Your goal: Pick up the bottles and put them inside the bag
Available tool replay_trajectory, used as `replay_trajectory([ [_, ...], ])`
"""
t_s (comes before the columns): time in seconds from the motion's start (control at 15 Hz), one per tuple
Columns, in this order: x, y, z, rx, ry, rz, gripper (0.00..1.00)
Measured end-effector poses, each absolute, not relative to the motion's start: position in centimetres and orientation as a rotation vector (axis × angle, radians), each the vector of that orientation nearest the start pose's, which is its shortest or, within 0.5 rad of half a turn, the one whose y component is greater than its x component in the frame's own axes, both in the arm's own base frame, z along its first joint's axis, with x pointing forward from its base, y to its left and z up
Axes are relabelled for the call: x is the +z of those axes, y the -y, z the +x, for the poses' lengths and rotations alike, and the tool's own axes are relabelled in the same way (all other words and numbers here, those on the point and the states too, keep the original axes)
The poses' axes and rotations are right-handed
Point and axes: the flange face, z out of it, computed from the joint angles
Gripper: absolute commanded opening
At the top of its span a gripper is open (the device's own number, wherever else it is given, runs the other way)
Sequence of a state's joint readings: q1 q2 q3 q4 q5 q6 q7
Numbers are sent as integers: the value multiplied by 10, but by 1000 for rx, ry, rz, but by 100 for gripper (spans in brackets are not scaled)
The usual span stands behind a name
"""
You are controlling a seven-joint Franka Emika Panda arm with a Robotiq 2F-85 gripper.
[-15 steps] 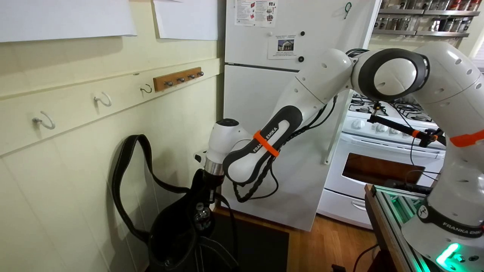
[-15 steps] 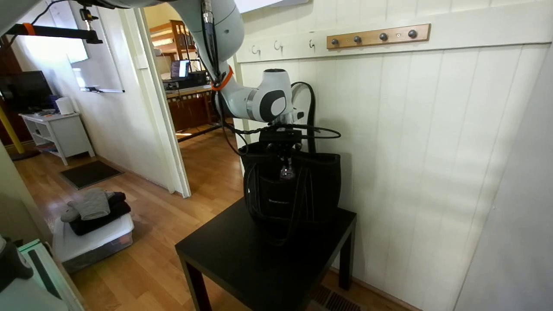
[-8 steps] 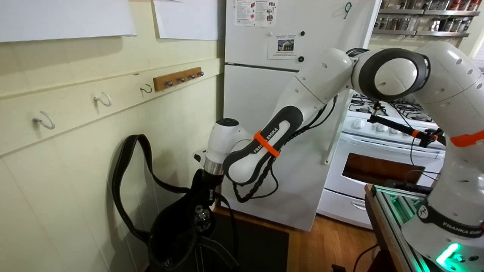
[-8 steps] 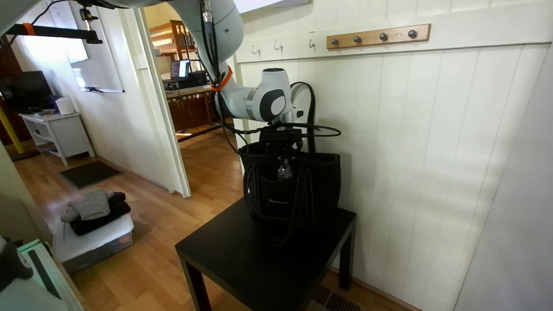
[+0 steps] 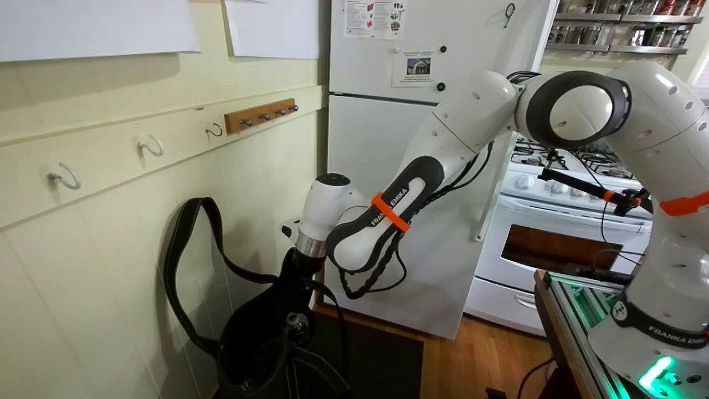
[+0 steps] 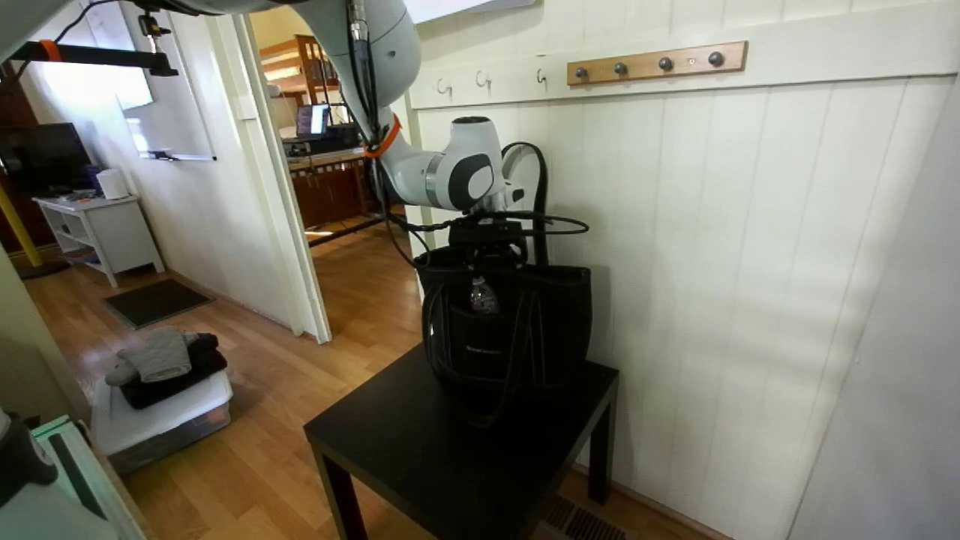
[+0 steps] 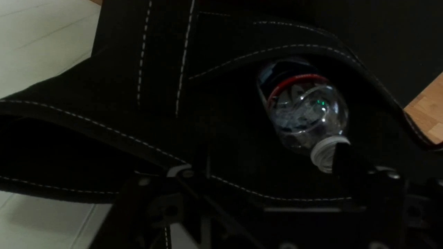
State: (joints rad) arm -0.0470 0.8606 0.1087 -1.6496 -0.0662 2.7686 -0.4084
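Observation:
The black fabric bag point(image 6: 559, 315) stands on a dark table, its main opening point(image 5: 252, 332) gaping. A clear plastic bottle point(image 7: 304, 107) with a pale cap and a red-edged label sits tilted in the bag's outside pocket. Its lower part is hidden by the pocket's stitched edge, while its top shows in both exterior views, such as the bottle point(image 6: 484, 298) leaning to one side. In the wrist view my gripper point(image 7: 273, 162) stands open above the pocket. The right finger point(image 7: 344, 162) overlaps the cap; whether they touch, I cannot tell. Nothing is gripped.
A tall strap loop point(image 5: 171, 271) rises from the bag near the wall, close to my wrist. The black table point(image 6: 450, 465) stands beneath the bag. A white fridge point(image 5: 404, 166) is behind the arm, and a wooden peg rail point(image 6: 652, 64) hangs on the wall.
The jaws have opened. The bottle has dropped a little and now leans over in the pocket, while the arm has shifted only slightly.

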Motion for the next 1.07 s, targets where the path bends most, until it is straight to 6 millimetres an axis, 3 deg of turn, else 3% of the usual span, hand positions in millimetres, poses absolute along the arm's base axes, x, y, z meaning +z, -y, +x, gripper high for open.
replay_trajectory([
  [0.8, 124, -58, 696, -401, 754, -2983, 100],
  [0.87, 125, -60, 697, -405, 756, -2979, 75],
  [0.93, 125, -62, 698, -407, 757, -2976, 74],
  [1.07, 124, -65, 699, -410, 760, -2972, 58],
])
